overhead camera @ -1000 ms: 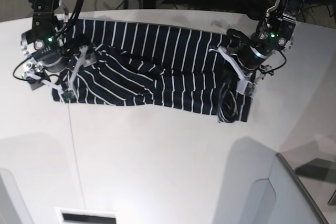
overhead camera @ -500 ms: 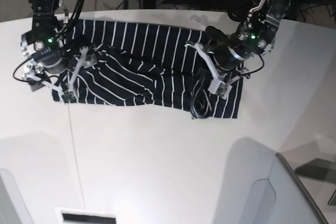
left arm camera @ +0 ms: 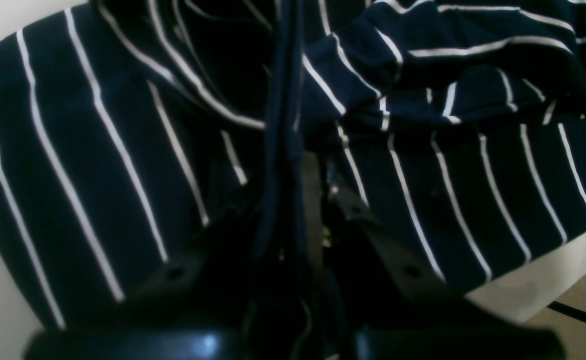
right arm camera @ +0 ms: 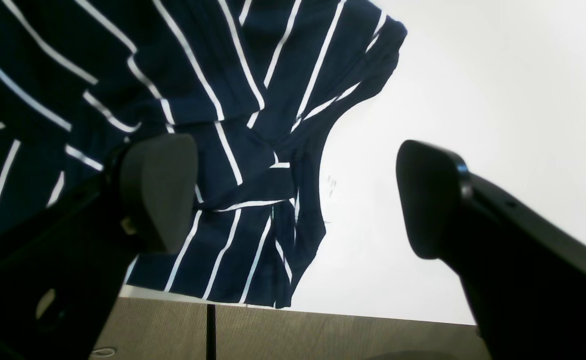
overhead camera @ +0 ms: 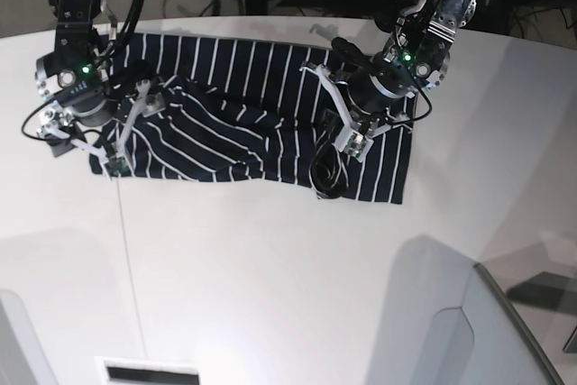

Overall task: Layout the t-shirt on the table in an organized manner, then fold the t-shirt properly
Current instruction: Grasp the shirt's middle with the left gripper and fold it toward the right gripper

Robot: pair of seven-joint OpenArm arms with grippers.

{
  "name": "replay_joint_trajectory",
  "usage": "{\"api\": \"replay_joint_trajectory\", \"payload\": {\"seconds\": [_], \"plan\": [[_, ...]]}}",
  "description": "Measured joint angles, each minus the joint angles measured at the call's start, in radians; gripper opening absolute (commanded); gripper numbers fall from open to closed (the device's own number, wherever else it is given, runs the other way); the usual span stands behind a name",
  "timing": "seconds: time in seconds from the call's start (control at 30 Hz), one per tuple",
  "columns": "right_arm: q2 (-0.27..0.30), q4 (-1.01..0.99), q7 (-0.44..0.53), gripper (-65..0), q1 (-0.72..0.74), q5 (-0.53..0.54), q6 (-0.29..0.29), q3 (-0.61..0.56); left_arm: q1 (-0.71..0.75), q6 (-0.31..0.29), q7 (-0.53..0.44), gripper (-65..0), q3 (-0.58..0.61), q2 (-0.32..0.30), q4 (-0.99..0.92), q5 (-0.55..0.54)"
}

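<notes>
Moved: left tool (overhead camera: 329,161) clamped on dark navy white-striped t-shirt (overhead camera: 234,105), dragging its side inward to fold | right tool (right arm camera: 293,200) wide, empty, over sleeve | white tabletop (overhead camera: 270,268).

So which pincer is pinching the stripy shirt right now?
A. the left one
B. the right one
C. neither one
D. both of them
A. The left pincer is shut on a fold of the shirt, while the right pincer hangs wide open with nothing between its fingers, above the shirt's edge and the table.
</notes>
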Motion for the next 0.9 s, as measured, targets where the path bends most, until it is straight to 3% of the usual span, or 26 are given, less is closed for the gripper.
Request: {"api": "replay_joint_trajectory", "payload": {"seconds": [0.27,0.43,0.6,0.8,0.9], "plan": [[0.0,0.0,0.0,-6.3,0.011,0.0,0.0,0.0,0.0,0.0,0.0,-65.0,0.0,0.0,0.001,0.0],[0.0,0.0,0.0,-6.3,0.013,0.0,0.0,0.0,0.0,0.0,0.0,-47.7,0.001,0.0,0.004,0.0],[0.0,0.0,0.0,-6.3,0.013,0.0,0.0,0.0,-0.034,-0.002,0.0,-39.8,0.1,-0.014,0.005,0.006],[0.0,0.0,0.0,-6.3,0.013,0.0,0.0,0.0,-0.085,-0.003,0.114,-21.6,0.156,-0.001,0.005,0.0],[0.0,0.0,0.0,-6.3,0.013,0.001,0.0,0.0,-0.124,0.002,0.116,-18.8,0.218,-0.008,0.005,0.003]]}}
